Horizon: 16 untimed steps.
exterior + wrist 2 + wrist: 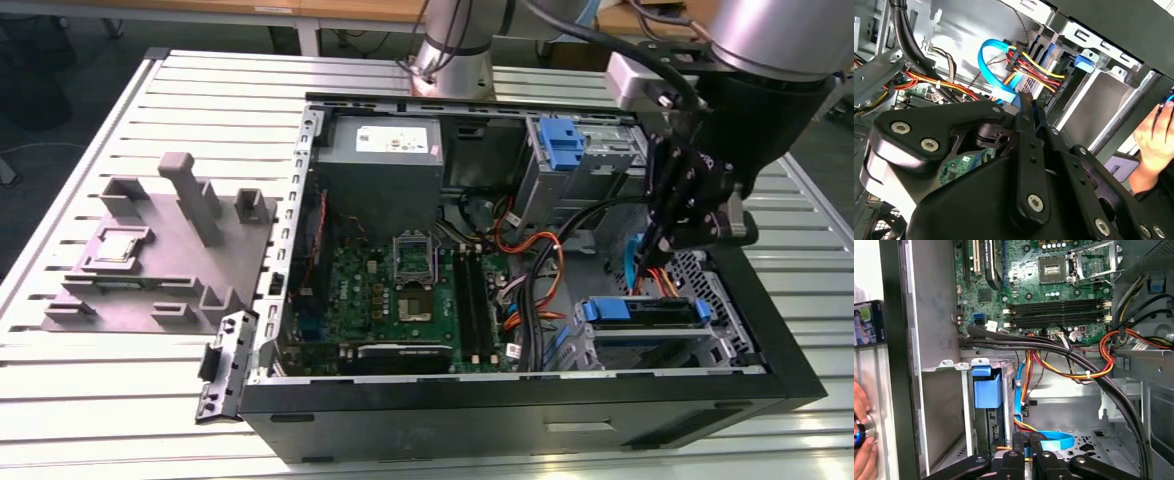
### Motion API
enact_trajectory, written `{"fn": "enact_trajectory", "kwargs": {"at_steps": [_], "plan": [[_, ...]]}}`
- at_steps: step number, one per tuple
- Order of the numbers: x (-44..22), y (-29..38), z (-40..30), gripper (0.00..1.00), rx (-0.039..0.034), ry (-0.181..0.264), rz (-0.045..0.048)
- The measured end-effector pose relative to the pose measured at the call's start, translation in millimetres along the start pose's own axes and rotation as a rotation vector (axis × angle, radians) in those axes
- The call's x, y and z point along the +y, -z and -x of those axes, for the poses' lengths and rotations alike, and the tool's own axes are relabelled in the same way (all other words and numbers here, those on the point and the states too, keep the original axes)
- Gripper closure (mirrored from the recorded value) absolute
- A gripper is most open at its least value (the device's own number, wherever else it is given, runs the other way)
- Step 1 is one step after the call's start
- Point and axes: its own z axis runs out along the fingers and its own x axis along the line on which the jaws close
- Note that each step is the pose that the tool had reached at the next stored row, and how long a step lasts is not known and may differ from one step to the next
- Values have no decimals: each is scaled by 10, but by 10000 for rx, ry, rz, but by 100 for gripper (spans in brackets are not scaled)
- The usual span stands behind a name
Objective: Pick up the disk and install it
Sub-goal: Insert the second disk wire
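1. One disk [643, 312], blue-bracketed, sits in the case's [534, 415] bay on the exterior view's right.
2. One gripper [663, 243] hangs just above it, fingers pinched on the blue cable.
3. One blue cable [1051, 441] and red-yellow wires [1030, 70] crowd the bay.
4. A person's hand [863, 440] rests outside the case wall, beside a phone [868, 323].

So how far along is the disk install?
Done: the disk looks seated in the drive bay of the case, blue bracket showing. In hand: the blue cable. The pincer hangs inside the case beside the disk. Left: can't confirm that the disk is latched or cabled.
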Motion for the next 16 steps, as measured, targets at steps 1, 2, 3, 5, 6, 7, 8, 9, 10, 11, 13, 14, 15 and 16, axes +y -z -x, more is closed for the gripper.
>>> {"fn": "enact_trajectory", "kwargs": {"at_steps": [1, 2, 3, 5, 6, 7, 8, 9, 10, 11, 13, 14, 15, 16], "plan": [[0, -4, -14, 84, -114, -5, 6], [-1, -8, -28, 84, -238, -10, 13], [-1, -10, -42, 84, -368, -16, 21], [-1, -17, -68, 84, -439, -20, 25], [0, -22, -83, 84, -443, -19, 26], [0, -27, -98, 84, -443, -18, 26], [1, -34, -113, 84, -445, -19, 26], [2, -42, -125, 84, -445, -20, 26], [2, -50, -135, 84, -446, -20, 26], [2, -60, -147, 84, -446, -21, 26], [1, -74, -167, 84, -448, -21, 26], [0, -79, -179, 84, -451, -19, 26], [0, -84, -196, 84, -452, -14, 25], [0, -90, -212, 84, -453, 0, 21]]}}
